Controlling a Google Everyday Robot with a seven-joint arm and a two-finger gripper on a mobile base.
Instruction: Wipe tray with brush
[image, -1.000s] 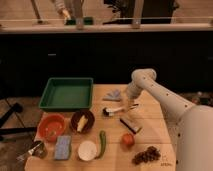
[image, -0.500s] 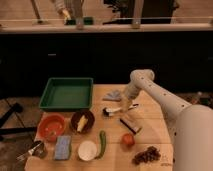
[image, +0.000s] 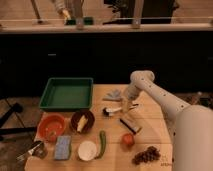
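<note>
The green tray (image: 65, 94) sits at the back left of the wooden table and holds nothing. The brush (image: 116, 109) lies on the table to the right of the tray, with its dark head (image: 106, 112) toward the left and its white handle running right. My gripper (image: 128, 103) hangs down from the white arm (image: 150, 87), right over the handle's middle. I cannot tell whether it touches the handle. The gripper is well to the right of the tray.
A grey-blue cloth (image: 114, 95) lies behind the brush. A brown-black block (image: 131, 125), a tomato (image: 128, 139) and grapes (image: 147, 155) lie in front. An orange bowl (image: 51, 127), a brown bowl (image: 82, 121), a blue sponge (image: 63, 147), a white cup (image: 87, 150) and a green vegetable (image: 102, 144) stand front left.
</note>
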